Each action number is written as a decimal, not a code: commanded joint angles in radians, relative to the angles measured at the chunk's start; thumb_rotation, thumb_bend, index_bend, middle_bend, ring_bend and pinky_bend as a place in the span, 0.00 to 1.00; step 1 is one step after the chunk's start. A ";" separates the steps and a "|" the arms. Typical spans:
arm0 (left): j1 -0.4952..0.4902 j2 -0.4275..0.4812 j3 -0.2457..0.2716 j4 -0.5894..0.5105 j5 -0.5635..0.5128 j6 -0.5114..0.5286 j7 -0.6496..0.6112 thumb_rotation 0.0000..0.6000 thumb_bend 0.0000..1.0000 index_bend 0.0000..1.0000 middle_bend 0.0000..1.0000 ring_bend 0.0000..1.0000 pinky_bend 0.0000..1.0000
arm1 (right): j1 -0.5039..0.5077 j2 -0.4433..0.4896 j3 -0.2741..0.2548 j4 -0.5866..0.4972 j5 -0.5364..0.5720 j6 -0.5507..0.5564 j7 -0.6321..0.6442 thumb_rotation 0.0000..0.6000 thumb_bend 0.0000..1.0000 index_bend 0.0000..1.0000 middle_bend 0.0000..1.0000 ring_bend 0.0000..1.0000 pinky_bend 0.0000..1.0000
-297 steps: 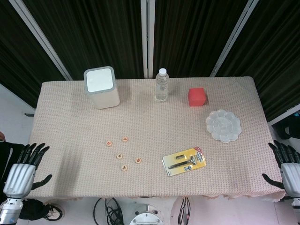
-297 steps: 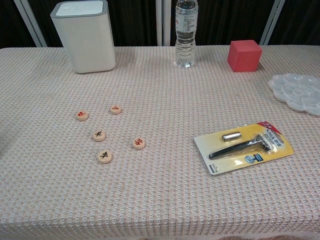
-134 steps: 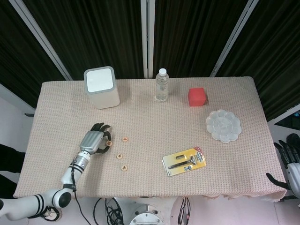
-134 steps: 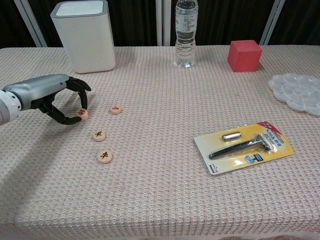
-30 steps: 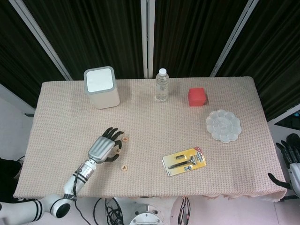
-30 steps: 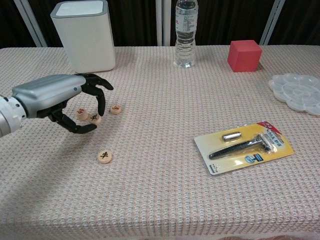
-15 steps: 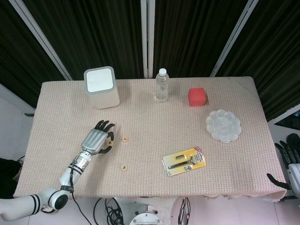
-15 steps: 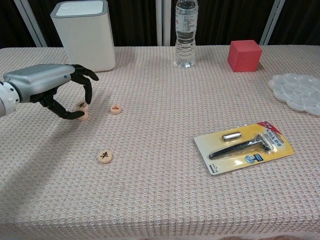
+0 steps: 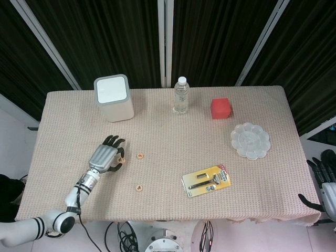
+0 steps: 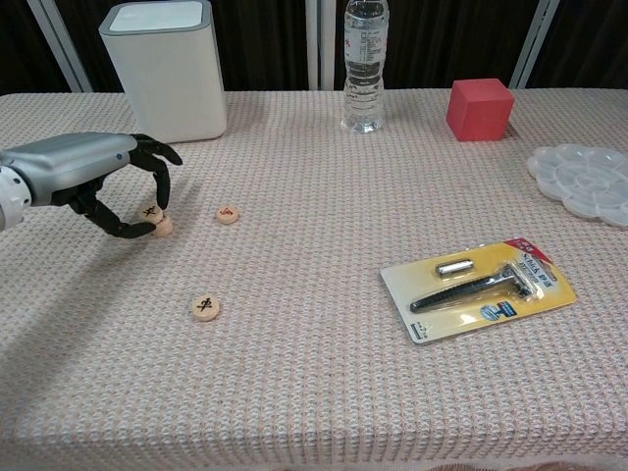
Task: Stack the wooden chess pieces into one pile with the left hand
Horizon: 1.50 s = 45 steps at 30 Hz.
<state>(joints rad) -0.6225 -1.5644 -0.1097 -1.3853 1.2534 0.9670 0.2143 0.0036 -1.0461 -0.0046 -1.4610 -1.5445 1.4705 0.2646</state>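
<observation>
Round wooden chess pieces lie on the woven tablecloth. A small pile stands at the left, and my left hand pinches a black-marked piece between thumb and a finger, right on top of that pile. In the head view the pile shows between the left thumb and finger. One loose piece with a red mark lies just right of the pile, also visible as the red-marked piece. Another loose piece with a black mark lies nearer the front, the same black-marked piece. My right hand hangs off the table's right edge, fingers apart, holding nothing.
A white bin stands behind the pile, with a water bottle and a red cube further right along the back. A packaged razor lies right of centre and a white palette at the far right.
My left hand carried the black-marked piece leftward from the middle of the group to the pile; in the last half second it settled slightly lower onto it. The right hand stayed put.
</observation>
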 commanded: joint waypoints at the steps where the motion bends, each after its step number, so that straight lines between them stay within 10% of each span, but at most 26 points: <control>1: 0.000 -0.003 0.000 0.004 -0.002 -0.001 -0.005 1.00 0.30 0.52 0.12 0.00 0.00 | 0.001 0.000 0.000 -0.001 0.003 -0.005 -0.001 1.00 0.15 0.00 0.00 0.00 0.00; 45: -0.003 -0.019 0.003 0.033 0.008 0.003 -0.046 1.00 0.30 0.42 0.12 0.00 0.00 | 0.007 -0.001 -0.006 0.004 0.004 -0.021 0.005 1.00 0.15 0.00 0.00 0.00 0.00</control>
<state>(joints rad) -0.6251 -1.5836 -0.1065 -1.3522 1.2611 0.9700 0.1677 0.0103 -1.0470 -0.0105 -1.4568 -1.5400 1.4495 0.2699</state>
